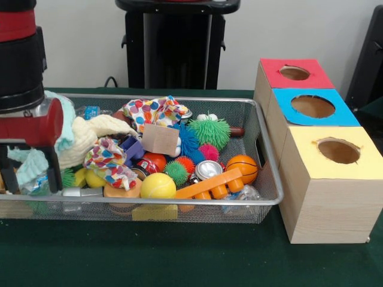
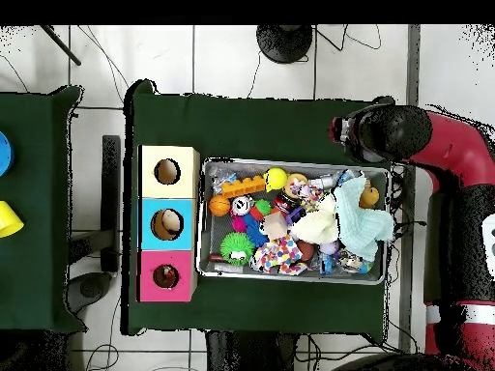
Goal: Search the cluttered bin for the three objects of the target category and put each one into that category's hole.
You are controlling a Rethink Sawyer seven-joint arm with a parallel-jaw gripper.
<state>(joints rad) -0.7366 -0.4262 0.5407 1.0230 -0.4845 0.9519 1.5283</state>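
The wire-mesh bin is heaped with toys and cloths: a yellow ball, a small basketball, a green spiky ball, a wooden block and two polka-dot cloths. To its right stand three boxes, each with a hole in its top: red, blue and yellow. My gripper is low at the bin's left end, open, with its black fingers in the air in front of the bin. From overhead, the arm hides the gripper.
A cream cloth lies in the bin. An orange plastic piece and a metal can sit near the bin's front rim. Overhead, the boxes line the bin's left side. Green cloth covers the table.
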